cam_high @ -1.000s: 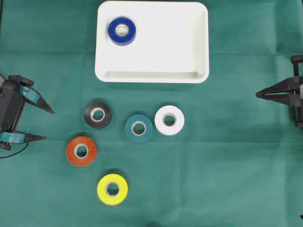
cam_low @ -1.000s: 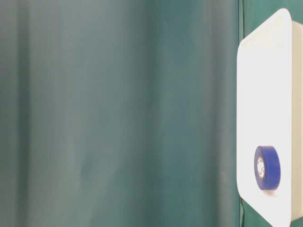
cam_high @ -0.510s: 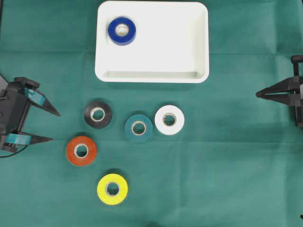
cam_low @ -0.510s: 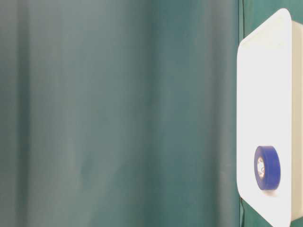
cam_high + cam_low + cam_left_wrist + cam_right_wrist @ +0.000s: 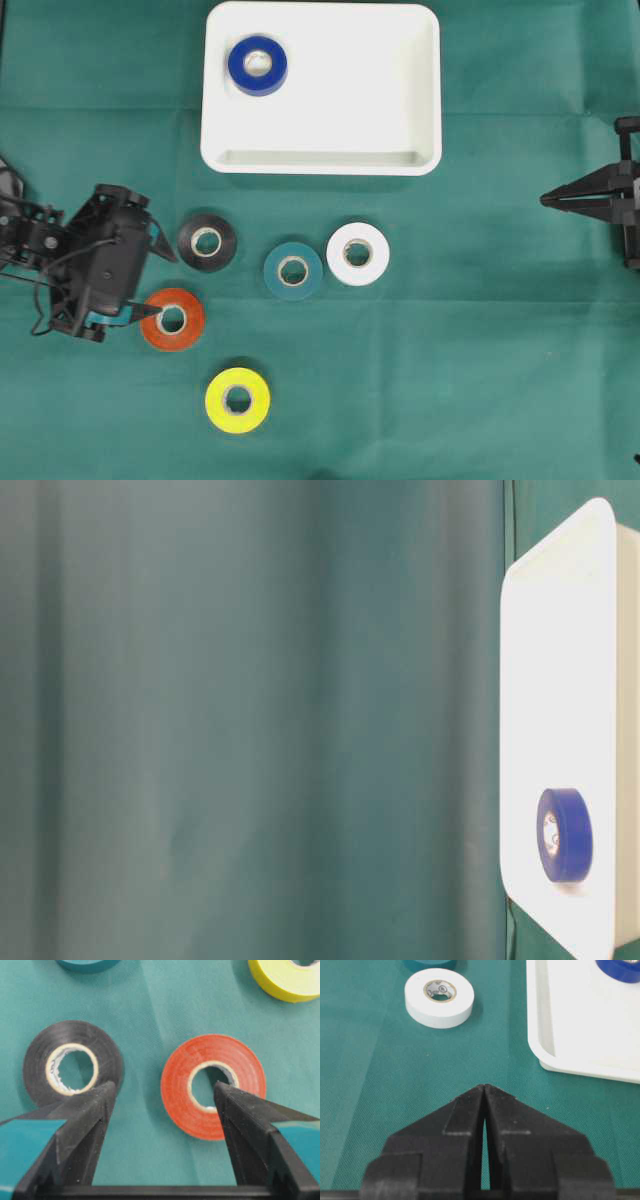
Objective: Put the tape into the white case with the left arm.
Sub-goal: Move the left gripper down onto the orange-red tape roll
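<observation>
A green cloth [image 5: 480,380] covers the whole table. On it, at the far edge in the overhead view, sits the white case [image 5: 330,100], with a blue tape [image 5: 257,65] lying flat in its far left corner; the table-level view shows the same roll against the case floor.

My left arm [image 5: 40,250] reaches in from the left side. My left gripper [image 5: 158,285] has its jaws spread wide, holding nothing. In the wrist view one fingertip [image 5: 102,1095] overlaps the near edge of the black tape [image 5: 207,242], and the other sits over the hole of the orange tape [image 5: 172,319]; whether either tip touches a roll I cannot tell.

My right gripper [image 5: 548,200] sits at the right edge, well apart from everything, its fingers pressed together on nothing.

The loose rolls lie flat on the cloth in front of the case: black and orange nearest me, a teal tape [image 5: 293,270] just beside a white tape [image 5: 357,254] in the middle, and a yellow tape [image 5: 237,400] nearest the front edge.
</observation>
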